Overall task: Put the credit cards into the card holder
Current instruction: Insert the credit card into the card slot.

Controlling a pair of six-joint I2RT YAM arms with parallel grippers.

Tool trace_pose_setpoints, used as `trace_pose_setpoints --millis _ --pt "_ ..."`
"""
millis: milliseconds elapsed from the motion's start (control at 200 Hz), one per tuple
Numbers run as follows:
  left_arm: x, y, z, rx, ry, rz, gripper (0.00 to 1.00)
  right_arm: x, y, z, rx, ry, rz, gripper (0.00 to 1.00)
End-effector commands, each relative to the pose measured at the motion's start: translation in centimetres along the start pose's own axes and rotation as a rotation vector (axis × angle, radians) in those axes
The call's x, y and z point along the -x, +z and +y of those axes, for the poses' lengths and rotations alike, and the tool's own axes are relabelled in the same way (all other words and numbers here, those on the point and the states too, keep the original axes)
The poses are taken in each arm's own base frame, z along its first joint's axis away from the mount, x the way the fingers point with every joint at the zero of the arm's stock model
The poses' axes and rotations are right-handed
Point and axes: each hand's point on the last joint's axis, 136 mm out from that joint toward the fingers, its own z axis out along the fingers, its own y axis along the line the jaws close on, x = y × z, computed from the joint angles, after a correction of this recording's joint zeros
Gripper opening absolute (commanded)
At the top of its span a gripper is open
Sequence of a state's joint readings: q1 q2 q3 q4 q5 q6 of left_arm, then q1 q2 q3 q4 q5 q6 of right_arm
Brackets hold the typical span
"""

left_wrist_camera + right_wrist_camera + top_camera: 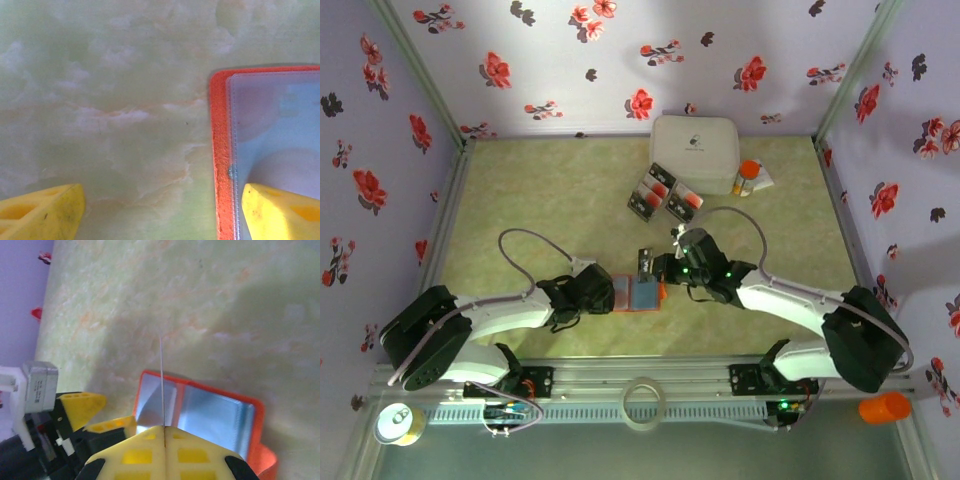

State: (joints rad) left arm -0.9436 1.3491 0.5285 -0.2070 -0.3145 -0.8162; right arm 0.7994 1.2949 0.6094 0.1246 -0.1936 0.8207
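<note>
The card holder lies open on the table, orange with clear pockets inside. My left gripper stands open at its left end; in the left wrist view one yellow finger rests on the holder's clear pocket and the other finger stands over bare table. My right gripper is shut on one credit card. That card shows edge-on in the right wrist view, standing over the holder's left pocket. Three more credit cards lie flat near the white box.
A big white rounded box sits at the back with an orange-capped pill bottle to its right. A tape ring lies on the front rail, a yellow can at front left. Flowered walls close three sides.
</note>
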Motion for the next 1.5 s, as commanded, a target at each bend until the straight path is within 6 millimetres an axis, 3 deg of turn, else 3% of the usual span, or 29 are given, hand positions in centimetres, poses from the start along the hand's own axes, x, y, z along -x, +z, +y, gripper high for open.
trace_pose_setpoints --millis 0,235,645,1110,1495 --pt "-1.6 0.4 0.3 0.006 -0.014 0.058 0.83 1.4 -0.4 2.6 0.119 0.075 -0.13 0.0" --pt "-1.7 0.5 0.4 0.011 -0.011 0.064 0.83 -0.9 0.5 0.7 0.1 0.096 -0.15 0.0" --pt "-1.8 0.6 0.4 0.011 -0.012 0.064 0.83 -3.1 2.3 -0.5 0.085 0.116 -0.125 0.0" --pt "-1.9 0.7 0.5 0.011 -0.013 0.064 0.83 -4.5 3.2 -2.0 0.059 0.144 -0.111 0.0" --pt "-1.9 0.7 0.4 0.009 -0.015 0.063 0.83 -5.1 3.5 -2.1 0.055 0.145 -0.095 0.0"
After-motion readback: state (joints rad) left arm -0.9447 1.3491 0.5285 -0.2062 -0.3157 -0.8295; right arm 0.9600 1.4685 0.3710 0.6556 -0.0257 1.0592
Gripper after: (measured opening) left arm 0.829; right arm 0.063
